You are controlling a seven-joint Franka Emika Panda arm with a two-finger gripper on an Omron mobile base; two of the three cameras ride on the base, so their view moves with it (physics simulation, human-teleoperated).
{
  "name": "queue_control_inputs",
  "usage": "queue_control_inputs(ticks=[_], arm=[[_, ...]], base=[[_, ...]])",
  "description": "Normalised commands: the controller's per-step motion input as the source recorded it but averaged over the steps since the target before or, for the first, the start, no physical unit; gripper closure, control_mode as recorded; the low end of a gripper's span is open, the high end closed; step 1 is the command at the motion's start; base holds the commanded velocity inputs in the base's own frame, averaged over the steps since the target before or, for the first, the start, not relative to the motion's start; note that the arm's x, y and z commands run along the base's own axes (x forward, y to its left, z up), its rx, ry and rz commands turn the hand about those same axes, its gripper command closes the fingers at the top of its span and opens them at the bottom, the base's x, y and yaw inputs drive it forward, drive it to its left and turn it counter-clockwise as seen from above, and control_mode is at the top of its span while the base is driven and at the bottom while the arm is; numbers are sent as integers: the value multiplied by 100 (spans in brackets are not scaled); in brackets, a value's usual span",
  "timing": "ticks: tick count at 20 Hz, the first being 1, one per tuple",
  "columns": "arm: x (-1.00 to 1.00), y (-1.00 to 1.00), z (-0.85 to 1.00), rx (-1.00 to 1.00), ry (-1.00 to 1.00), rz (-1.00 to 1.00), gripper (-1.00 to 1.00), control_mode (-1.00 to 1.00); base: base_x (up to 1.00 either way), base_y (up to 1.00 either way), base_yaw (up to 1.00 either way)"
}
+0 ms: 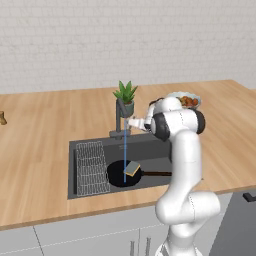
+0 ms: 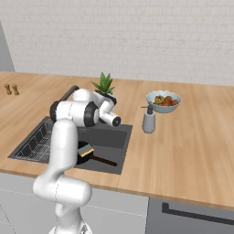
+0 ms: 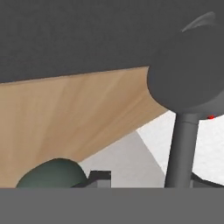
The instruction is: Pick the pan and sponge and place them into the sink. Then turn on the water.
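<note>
A long wooden counter (image 1: 45, 135) runs in front of a pale brick wall (image 1: 125, 40). The sink (image 1: 87, 145) is a dark box sunk into the wood.

In the sink, the pan (image 1: 116, 176) lies flat on the bottom, next to the wire rack (image 1: 91, 167). Its long thin handle (image 1: 157, 174) lies level and points away from the rack, toward the far end of the sink. The sponge (image 1: 132, 169) sits on the pan, yellow with its dark side up, tilted a little. The water (image 1: 124, 150) falls in a thin blue line straight down from the faucet (image 1: 120, 117) onto the pan.

Behind the sink stands a small plant (image 1: 125, 95). Past the sink's far end are a soap bottle (image 2: 148, 120) and a bowl of food (image 2: 163, 101).

The white arm bends over the sink and reaches level toward the faucet. The gripper (image 1: 132, 122) is right by the faucet, but I cannot tell if it is pinching anything.
</note>
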Motion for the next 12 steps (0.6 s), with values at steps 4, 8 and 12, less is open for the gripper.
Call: queue_control_inputs(ticks=[4, 8, 12], arm=[[12, -100, 2, 19, 8, 12, 100, -100], [-5, -100, 57, 25, 0, 14, 100, -100], [-38, -98, 73, 25, -6, 14, 100, -100]], base=[[0, 0, 0], [0, 0, 0], [0, 0, 0]])
